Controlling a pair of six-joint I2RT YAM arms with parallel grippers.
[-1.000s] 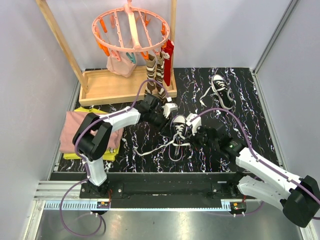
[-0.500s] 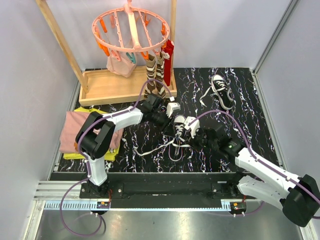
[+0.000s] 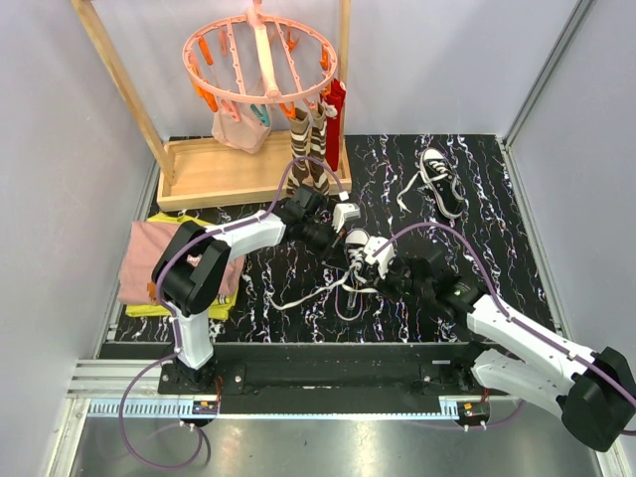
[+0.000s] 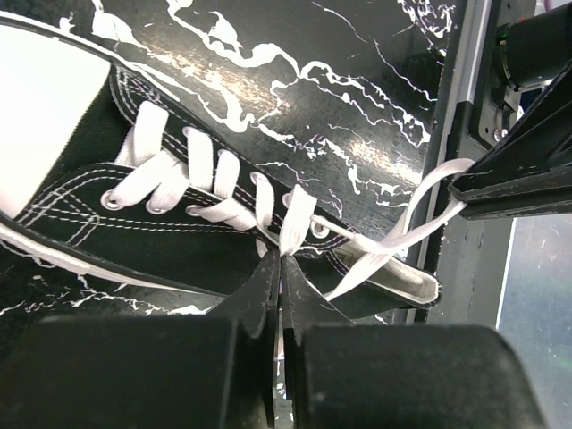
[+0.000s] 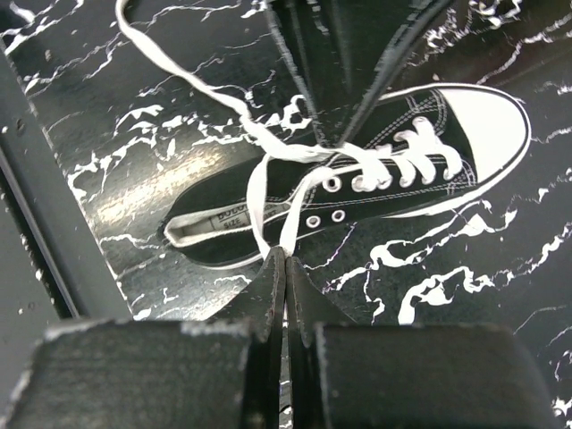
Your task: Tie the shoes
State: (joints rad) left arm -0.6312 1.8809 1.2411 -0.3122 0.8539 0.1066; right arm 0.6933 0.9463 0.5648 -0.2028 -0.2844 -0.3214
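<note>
One black sneaker [image 3: 355, 245] with a white toe cap lies mid-table between my grippers; it also shows in the left wrist view [image 4: 170, 219] and the right wrist view [image 5: 375, 183]. My left gripper [image 3: 336, 235] is shut on a white lace [image 4: 295, 228] by the top eyelets, fingertips together [image 4: 282, 257]. My right gripper [image 3: 383, 266] is shut on the other lace [image 5: 290, 223], fingertips together [image 5: 284, 253]. The two laces cross above the shoe's opening. A loose lace end [image 3: 298, 298] trails left on the table. The second sneaker [image 3: 437, 179] lies untied at the back right.
A wooden rack [image 3: 229, 169] with a pink clip hanger [image 3: 260, 55], brown striped socks [image 3: 308, 149] and a red sock [image 3: 335, 114] stands at the back left. Folded pink and yellow cloths [image 3: 149, 260] lie at the left edge.
The left gripper has shifted slightly right and the right gripper has turned a little over the near sneaker, each holding a lace. The trailing lace lies about where it was on the table.
</note>
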